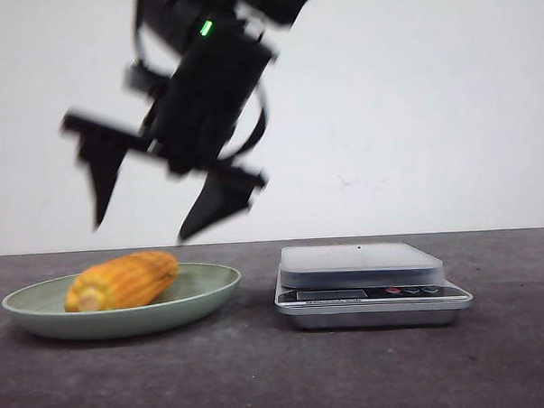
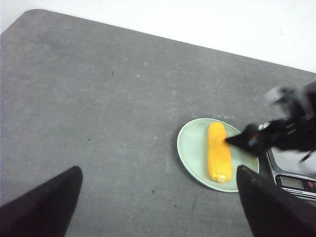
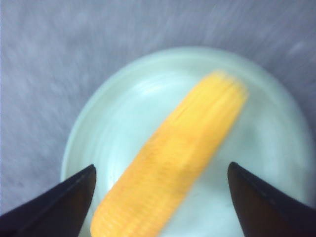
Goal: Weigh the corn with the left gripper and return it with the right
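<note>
From where I sit, the dark grey table [image 2: 98, 98] fills most of my views, with a plain white wall [image 1: 429, 89] behind it and little else in the room to speak of. On the table, the green plate [image 1: 208, 284] sits just beside the scale [image 1: 370, 285], whose platform is bare. My right gripper [image 1: 155, 218] hangs above the plate with its jaws spread wide, holding nothing; the corn [image 3: 173, 158] lies directly below and between them, flat on the plate with its length running slantwise across the gap. My left gripper [image 2: 158, 202] is parked well off to the side — its jaws are parted too and empty, with the plate and corn far out ahead of the fingertips. The frames alone don't settle the stage: corn on the plate with the right arm over it and a bare scale suggests to me that the weighing is done and the return just made — though this could equally be the start.
</note>
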